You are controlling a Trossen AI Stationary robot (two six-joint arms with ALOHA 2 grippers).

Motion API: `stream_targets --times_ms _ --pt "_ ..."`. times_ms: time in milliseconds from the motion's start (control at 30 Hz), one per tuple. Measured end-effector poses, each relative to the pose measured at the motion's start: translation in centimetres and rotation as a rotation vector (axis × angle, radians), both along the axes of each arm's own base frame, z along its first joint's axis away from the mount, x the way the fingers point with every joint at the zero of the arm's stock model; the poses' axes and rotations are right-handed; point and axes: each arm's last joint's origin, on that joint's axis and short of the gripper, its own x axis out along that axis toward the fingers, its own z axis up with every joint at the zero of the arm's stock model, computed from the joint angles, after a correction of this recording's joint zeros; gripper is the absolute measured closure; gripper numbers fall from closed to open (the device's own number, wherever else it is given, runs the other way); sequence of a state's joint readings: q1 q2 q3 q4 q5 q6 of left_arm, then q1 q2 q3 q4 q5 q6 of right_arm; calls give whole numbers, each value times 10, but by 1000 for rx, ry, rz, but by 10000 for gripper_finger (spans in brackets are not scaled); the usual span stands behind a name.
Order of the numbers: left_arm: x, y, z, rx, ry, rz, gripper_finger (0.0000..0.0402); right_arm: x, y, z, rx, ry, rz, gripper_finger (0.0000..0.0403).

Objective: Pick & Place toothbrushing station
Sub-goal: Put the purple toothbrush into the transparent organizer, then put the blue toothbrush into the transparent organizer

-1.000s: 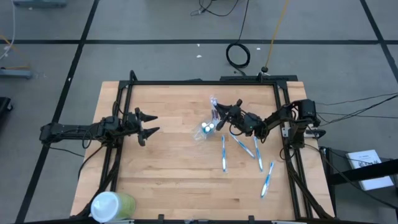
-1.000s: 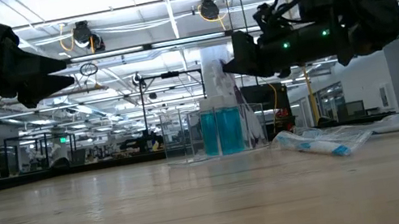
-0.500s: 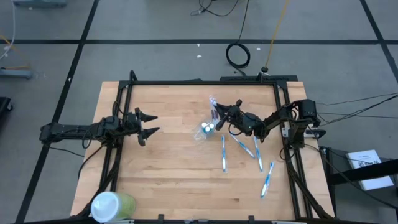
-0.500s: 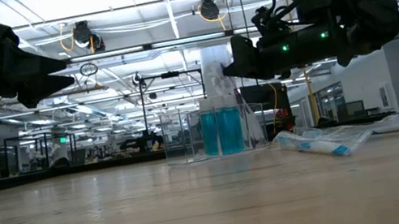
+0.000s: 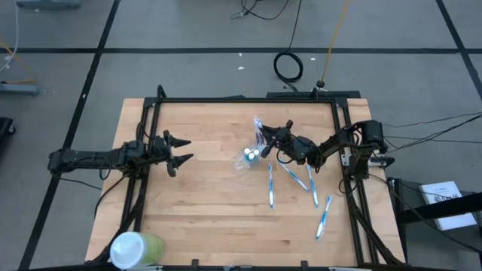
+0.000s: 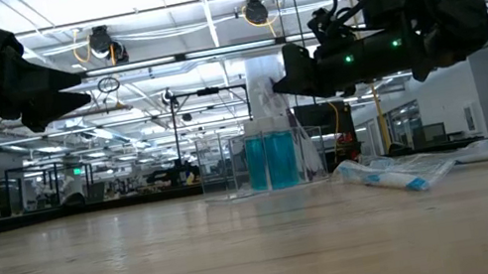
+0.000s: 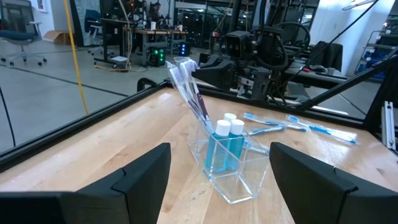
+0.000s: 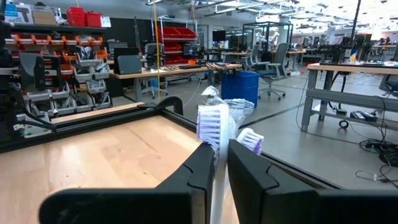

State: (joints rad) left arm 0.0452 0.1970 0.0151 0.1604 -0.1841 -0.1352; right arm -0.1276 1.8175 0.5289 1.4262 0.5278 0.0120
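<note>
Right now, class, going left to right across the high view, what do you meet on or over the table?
Green cup → left gripper → clear cup → right gripper → toothbrush nearest the right edge.

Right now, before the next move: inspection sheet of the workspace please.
Surface: light wooden table in a black frame.
Job's things: clear plastic cup upright with three teal tubes and a few toothbrushes; four blue-and-white toothbrushes loose on the table.
Clutter: green cup with white lid at a near corner.
Grippers: right gripper shut on a toothbrush over the cup; left gripper open, empty, apart.
Cables: coiled black cable on the floor.
Surroundings: workshop benches, no person seen.
</note>
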Motion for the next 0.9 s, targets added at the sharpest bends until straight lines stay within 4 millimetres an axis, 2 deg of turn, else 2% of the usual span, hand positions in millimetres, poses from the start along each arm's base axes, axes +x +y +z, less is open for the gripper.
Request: stream_targets --times_ms 333,700,900 --pt "0 0 0 0 0 0 119 -1 0 3 -50 -8 -1 362" --pt "0 0 0 0 0 0 119 -1 0 4 -38 -29 -4 267" --pt "0 0 0 0 0 0 119 -3 1 13 -75 -25 -56 237"
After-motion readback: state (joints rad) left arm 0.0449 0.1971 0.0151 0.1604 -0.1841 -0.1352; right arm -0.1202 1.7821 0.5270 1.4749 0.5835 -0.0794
